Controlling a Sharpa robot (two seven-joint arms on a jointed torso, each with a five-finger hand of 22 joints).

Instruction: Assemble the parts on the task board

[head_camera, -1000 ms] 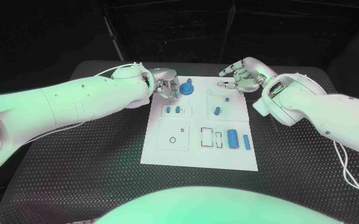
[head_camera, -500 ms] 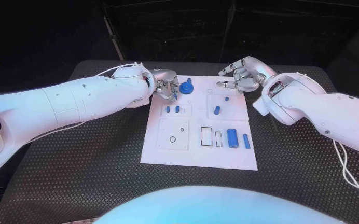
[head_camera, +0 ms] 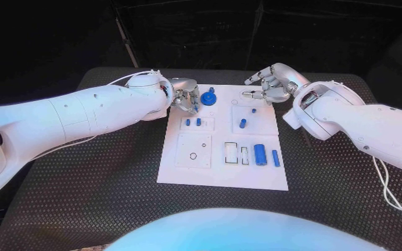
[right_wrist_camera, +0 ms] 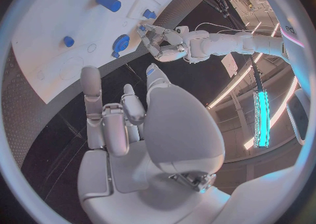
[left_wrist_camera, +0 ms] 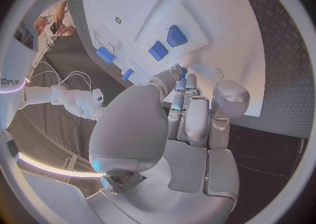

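**Dark room, black table, white board at centre**

Black, unlit backdrop crossed by thin dark frame bars beyond a black table point(head_camera: 100, 187) with a diamond-textured top. In the middle, lying flat, the white task board point(head_camera: 201, 172), its long side running away from the robot.

On the board: a round blue knob-like part point(head_camera: 208, 99) at the far edge; two small blue pegs point(head_camera: 193, 122) side by side in a left recess; a short blue peg point(head_camera: 243, 124) in the right recess, with a tinier blue piece point(head_camera: 254, 111) beyond it; a blue cylinder point(head_camera: 261, 154) and a slim blue bar point(head_camera: 276, 158) lying near the right edge, beside two rectangular slots point(head_camera: 236, 153). A small ring hole point(head_camera: 193, 157) in the left near panel.

Left hand point(head_camera: 184, 96) at the board's far left corner, just beside the round part, fingers curled in; cannot tell whether holding anything. Right hand point(head_camera: 269, 86) at the far right corner, fingers apart, holding nothing.
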